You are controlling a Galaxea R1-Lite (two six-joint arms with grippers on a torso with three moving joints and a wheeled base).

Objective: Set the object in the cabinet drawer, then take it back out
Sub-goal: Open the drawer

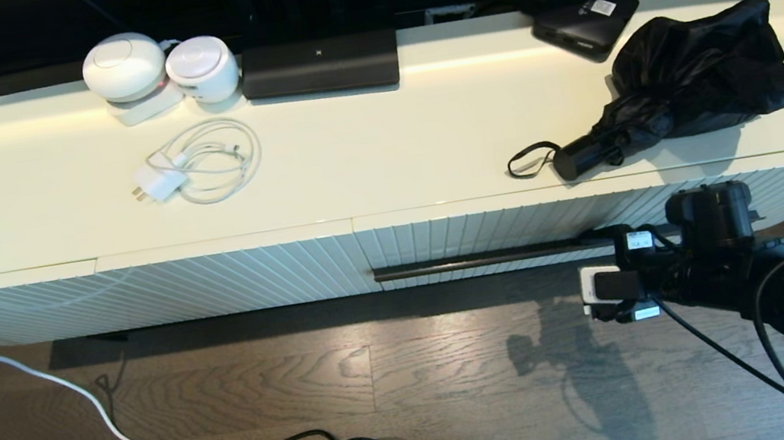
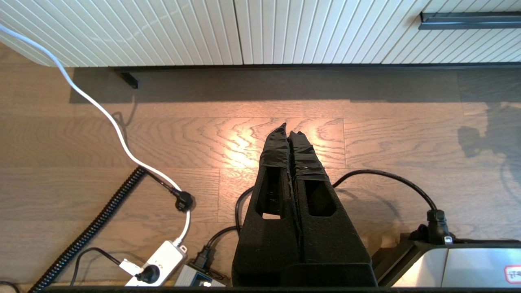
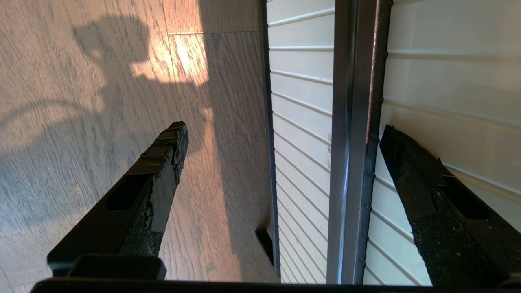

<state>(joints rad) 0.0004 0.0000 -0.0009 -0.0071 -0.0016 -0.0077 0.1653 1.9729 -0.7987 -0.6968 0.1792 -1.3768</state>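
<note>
The black folding umbrella (image 1: 694, 74) lies on the cabinet top at the right, its handle (image 1: 582, 155) and wrist loop near the front edge. Below it, the ribbed cream drawer (image 1: 508, 228) sits flush with the panel beside it. My right gripper (image 1: 598, 243) is open at the right end of the dark bar handle (image 1: 474, 260). In the right wrist view the bar handle (image 3: 352, 122) runs between the spread fingers of this gripper (image 3: 283, 128), without touching them. One finger (image 3: 407, 162) lies over the drawer front (image 3: 301, 101). My left gripper (image 2: 288, 129) hangs shut and empty over the floor.
On the cabinet top are two white round devices (image 1: 123, 66), a coiled white charger cable (image 1: 200, 162), a wide black device (image 1: 320, 65) and a flat black box (image 1: 586, 20). Cables and a power strip (image 2: 156, 264) lie on the wooden floor.
</note>
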